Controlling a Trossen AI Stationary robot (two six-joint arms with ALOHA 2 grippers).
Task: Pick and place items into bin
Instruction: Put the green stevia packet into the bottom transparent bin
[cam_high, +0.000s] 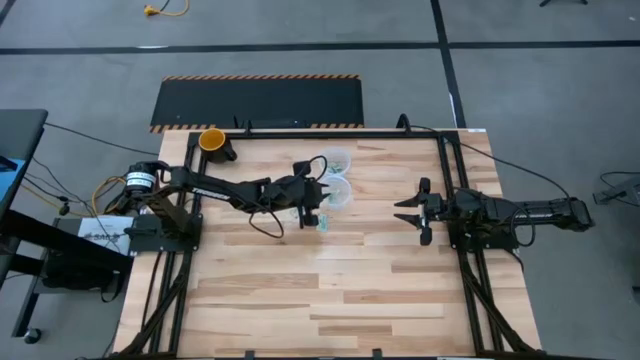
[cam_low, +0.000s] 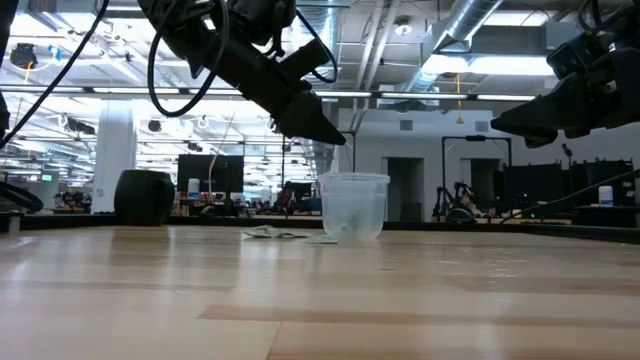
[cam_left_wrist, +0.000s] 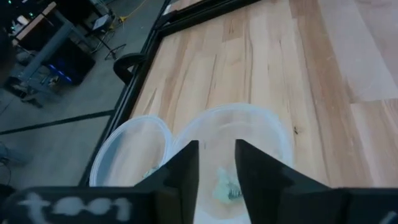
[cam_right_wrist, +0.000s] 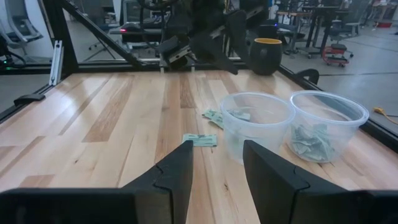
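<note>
Two clear plastic cups stand side by side mid-table: the near cup (cam_high: 338, 194) (cam_left_wrist: 233, 134) (cam_right_wrist: 258, 124) and the far cup (cam_high: 336, 160) (cam_left_wrist: 127, 155) (cam_right_wrist: 326, 124). Both hold green-and-white packets (cam_left_wrist: 225, 186) (cam_right_wrist: 309, 140). More packets (cam_high: 325, 222) (cam_right_wrist: 200, 140) (cam_low: 270, 233) lie flat on the wood beside the near cup. My left gripper (cam_high: 322, 192) (cam_left_wrist: 216, 165) (cam_low: 325, 132) hangs open just above the near cup's mouth, touching nothing. My right gripper (cam_high: 402, 211) (cam_right_wrist: 214, 165) (cam_low: 510, 122) waits open over the table's right part, raised and pointing at the cups.
A black cup with a yellow rim (cam_high: 213, 141) (cam_right_wrist: 267, 56) stands at the table's far left corner. Dark frame rails (cam_high: 445, 180) run along the table's sides. Bare wood (cam_high: 330, 290) spreads toward the near edge.
</note>
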